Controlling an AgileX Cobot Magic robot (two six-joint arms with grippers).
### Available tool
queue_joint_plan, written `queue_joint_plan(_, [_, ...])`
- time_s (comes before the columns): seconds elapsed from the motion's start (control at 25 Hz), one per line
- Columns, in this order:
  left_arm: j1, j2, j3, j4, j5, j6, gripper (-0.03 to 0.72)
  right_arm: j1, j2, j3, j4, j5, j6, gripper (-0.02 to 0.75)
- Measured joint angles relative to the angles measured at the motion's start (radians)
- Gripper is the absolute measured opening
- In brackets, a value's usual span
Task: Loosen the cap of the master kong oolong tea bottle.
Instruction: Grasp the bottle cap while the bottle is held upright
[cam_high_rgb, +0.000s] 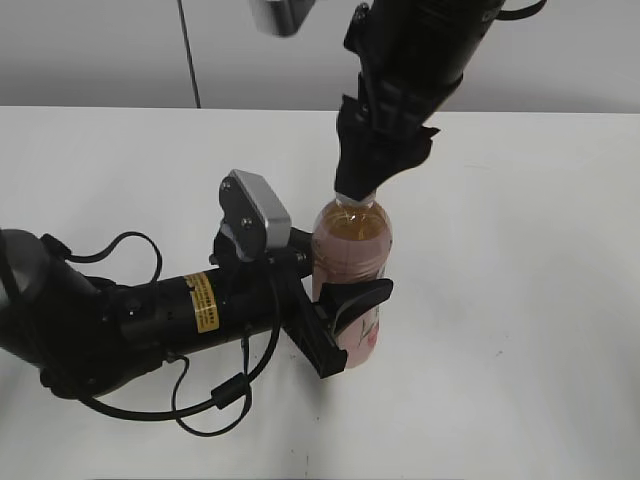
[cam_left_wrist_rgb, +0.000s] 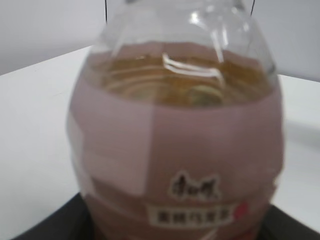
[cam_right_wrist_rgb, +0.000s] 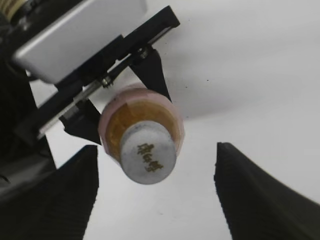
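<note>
Bottle braced upright on desk; cap no longer gripped.

Exterior: left claw clenched the master kong oolong tea bottle at its label, apparently to resist twisting; right claw sat over the neck. Left wrist: label filled the frame. Right wrist: fingers spread, released, flanking the cap off-centre.

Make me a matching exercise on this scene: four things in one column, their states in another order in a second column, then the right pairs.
Things:
1. cap
2. master kong oolong tea bottle
3. left gripper
4. right gripper

States:
A. clamped on the bottle's labelled body
B. open, fingers apart on either side of the cap
C. upright on the white table, filled with amber tea
D. white, on the bottle's neck

Pairs: 1-D, 2-C, 3-A, 4-B
</note>
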Motion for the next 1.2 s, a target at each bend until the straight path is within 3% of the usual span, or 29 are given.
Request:
queue_joint_plan(0.32, [0.000, 0.000, 0.000, 0.000, 0.000, 0.000, 0.373, 0.000, -0.011, -0.037, 0.050, 0.001, 0.901, 0.557])
queue_joint_plan(0.4, [0.000, 0.000, 0.000, 0.001, 0.000, 0.000, 0.373, 0.000, -0.011, -0.037, 0.050, 0.001, 1.019, 0.557])
queue_joint_plan(0.96, [0.000, 0.000, 0.000, 0.002, 0.000, 0.000, 0.373, 0.000, -0.007, 0.031, 0.022, 0.001, 1.108, 0.490])
queue_joint_plan(1.2, [0.000, 0.000, 0.000, 0.002, 0.000, 0.000, 0.373, 0.000, 0.016, 0.031, 0.022, 0.001, 1.108, 0.427])
